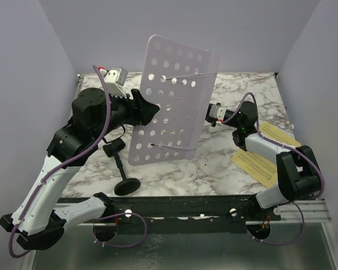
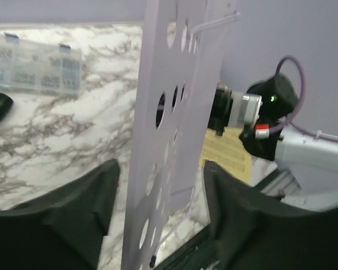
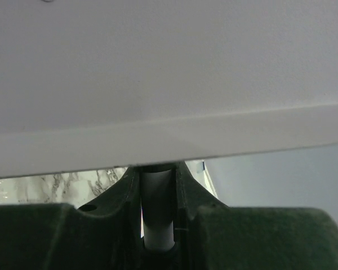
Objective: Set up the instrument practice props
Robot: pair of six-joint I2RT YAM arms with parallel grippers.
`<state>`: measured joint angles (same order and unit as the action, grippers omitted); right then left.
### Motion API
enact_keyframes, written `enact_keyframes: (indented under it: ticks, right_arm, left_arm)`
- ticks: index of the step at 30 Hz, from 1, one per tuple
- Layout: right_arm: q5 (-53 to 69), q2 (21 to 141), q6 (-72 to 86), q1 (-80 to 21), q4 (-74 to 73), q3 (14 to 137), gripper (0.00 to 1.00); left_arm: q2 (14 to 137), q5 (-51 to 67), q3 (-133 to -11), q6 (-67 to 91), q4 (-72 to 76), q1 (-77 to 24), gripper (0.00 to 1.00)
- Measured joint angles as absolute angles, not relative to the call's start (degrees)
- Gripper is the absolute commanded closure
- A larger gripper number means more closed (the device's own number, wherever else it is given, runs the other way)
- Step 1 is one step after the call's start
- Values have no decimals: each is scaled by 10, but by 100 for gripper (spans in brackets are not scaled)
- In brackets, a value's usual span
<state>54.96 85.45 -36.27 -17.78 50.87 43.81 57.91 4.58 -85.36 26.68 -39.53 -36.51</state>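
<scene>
Currently erecting music stand (image 1: pixel 172 101): right fingers (image 3: pixel 101 225) clamp its mounting tube, left fingers (image 2: pixel 73 225) open astride lilac panel (image 2: pixel 163 140); next, lower it upright.

3 plain lilac walls (image 1: pixel 253 28) enclose a white, grey-veined marble table (image 1: pixel 214 163) under even, soft light.

Left arm (image 1: pixel 45 185) and right arm (image 1: pixel 265 147): white links, black joints, purple cables (image 1: pixel 107 98) above the mounting rail (image 1: pixel 180 205) (green light (image 2: pixel 272 98) on the right); left gripper (image 2: pixel 160 169), right gripper (image 3: pixel 156 185) dark.
</scene>
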Motion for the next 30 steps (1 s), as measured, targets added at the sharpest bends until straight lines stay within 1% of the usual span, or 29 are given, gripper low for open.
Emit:
enact_keyframes:
  ticks: [1, 4, 10, 14, 18, 21, 24, 30]
  right_arm:
    - [544, 854, -348, -180, 520, 431, 99]
    - [521, 854, -301, -183, 535, 426, 100]
    - [436, 854, -188, -184, 609, 423, 100]
    - [355, 854, -112, -183, 658, 420, 99]
    - [281, 851, -43, -183, 662, 435, 100]
    - [228, 848, 5, -182, 655, 455, 100]
    - [176, 837, 46, -180, 646, 468, 100]
    - [80, 804, 122, -179, 606, 484, 99]
  left_arm:
    - [580, 36, -865, 267, -395, -364, 13]
    - [577, 1, -903, 258, -394, -363, 1]
    - [543, -84, -942, 234, -395, -364, 1]
    - [496, -154, -935, 222, -394, -364, 1]
    - [450, -214, -909, 213, -388, -364, 1]
    - [429, -250, -860, 212, -382, -363, 1]
    - [428, -262, -812, 218, -384, -363, 1]
    - [431, -235, -691, 269, -374, -363, 1]
